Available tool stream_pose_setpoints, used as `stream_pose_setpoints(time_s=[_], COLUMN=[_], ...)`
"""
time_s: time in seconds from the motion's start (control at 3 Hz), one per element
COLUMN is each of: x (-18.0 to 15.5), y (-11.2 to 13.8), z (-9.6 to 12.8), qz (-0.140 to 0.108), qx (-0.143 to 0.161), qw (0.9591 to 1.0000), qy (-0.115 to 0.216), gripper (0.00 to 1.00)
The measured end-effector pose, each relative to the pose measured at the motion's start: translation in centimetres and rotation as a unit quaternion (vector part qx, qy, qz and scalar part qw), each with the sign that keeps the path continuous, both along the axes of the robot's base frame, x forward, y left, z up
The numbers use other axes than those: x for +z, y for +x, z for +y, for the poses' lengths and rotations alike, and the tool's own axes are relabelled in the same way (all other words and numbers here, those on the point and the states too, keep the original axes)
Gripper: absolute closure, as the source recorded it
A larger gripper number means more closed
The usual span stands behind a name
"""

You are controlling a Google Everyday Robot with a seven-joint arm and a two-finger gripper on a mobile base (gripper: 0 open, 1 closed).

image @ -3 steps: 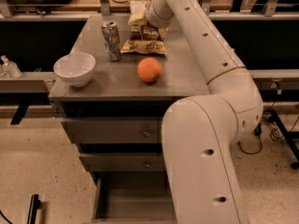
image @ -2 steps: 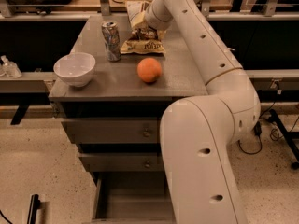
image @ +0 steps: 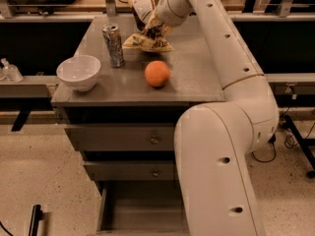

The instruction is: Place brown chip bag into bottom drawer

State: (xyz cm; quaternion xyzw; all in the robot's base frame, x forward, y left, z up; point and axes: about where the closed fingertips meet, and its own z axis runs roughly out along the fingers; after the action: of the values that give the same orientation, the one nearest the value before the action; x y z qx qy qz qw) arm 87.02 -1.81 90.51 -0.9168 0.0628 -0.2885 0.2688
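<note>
Tipped up since before, the brown chip bag (image: 146, 42) is clenched in my gripper (image: 156, 23), twelve o'clock of the orange ball (image: 157, 73)

Crumpled brown chip bag (image: 146, 41) on the cabinet (image: 197, 77) (jaws at its top); bottom drawer (image: 138, 210) open.
</note>
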Motion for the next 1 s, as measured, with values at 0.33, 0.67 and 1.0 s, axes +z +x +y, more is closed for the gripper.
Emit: stream_pose_setpoints(time_s=[0.33, 0.67, 1.0], x=[5.6, 9.9, 12.7], y=[-1.4, -2.1, -3.4], z=[-1.1, -3.2, -5.0], qz=[-0.022, -0.047, -0.057], qx=[-0.005, -0.027, -0.037], qw=[0.9983, 0.9957, 0.9933], qy=[0.053, 0.075, 0.093], gripper=[1.0, 1.0, 1.0])
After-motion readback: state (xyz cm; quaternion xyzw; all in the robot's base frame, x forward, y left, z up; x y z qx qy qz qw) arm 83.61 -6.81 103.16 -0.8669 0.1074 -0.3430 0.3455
